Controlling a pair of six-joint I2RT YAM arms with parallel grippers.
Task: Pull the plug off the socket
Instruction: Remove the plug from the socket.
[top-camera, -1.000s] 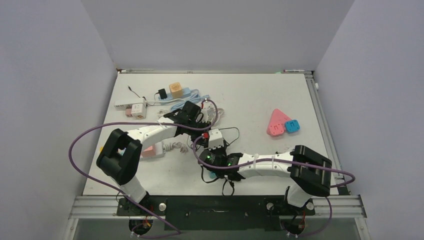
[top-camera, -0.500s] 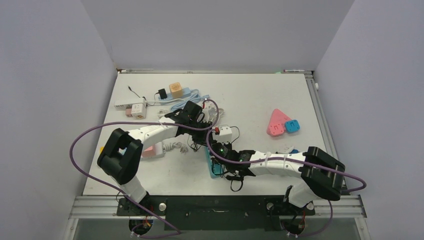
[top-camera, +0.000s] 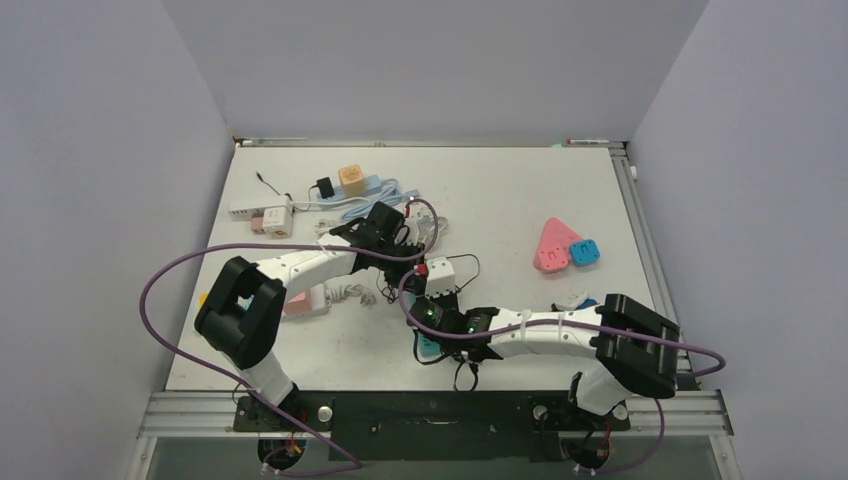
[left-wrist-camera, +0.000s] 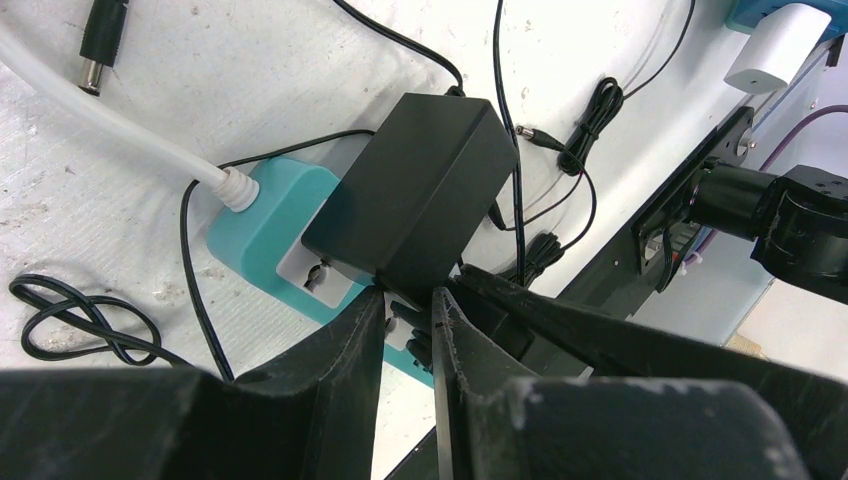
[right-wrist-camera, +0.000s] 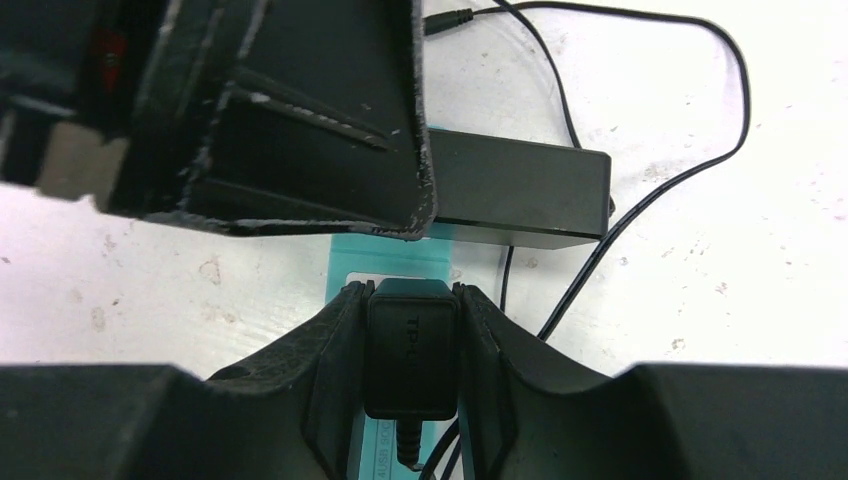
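- The right gripper (right-wrist-camera: 408, 295) is clamped on the plug (right-wrist-camera: 410, 350), with one finger flat against each side, low down near the power strip (right-wrist-camera: 385, 255). A grip this square to the body looks chosen so the pull goes straight out along the prongs instead of levering them.
- The left gripper (left-wrist-camera: 408, 305) has its fingers pressed almost together, tips down at the strip just beside the big black adapter (left-wrist-camera: 415, 190). I judge it is there to pin the strip so it does not lift with the plug (whether anything is actually pinched between the tips, I cannot tell).
- The plug sits on the strip's face, just beside the adapter, and appears to be in its socket. Its prongs are hidden, so how deep it sits is a guess.
- It is a small, boxy black thing with rounded corners and a matte skin. It has pale lettering on its upper face, and a thin black wire leaves its near end.
- The strip is teal with a paler face and lies flat on the white table (left-wrist-camera: 250, 60). A thick white cord (left-wrist-camera: 120, 120) enters one end.
- Loose thin wires (left-wrist-camera: 590, 120) lie around the strip and could snag as the plug comes away.
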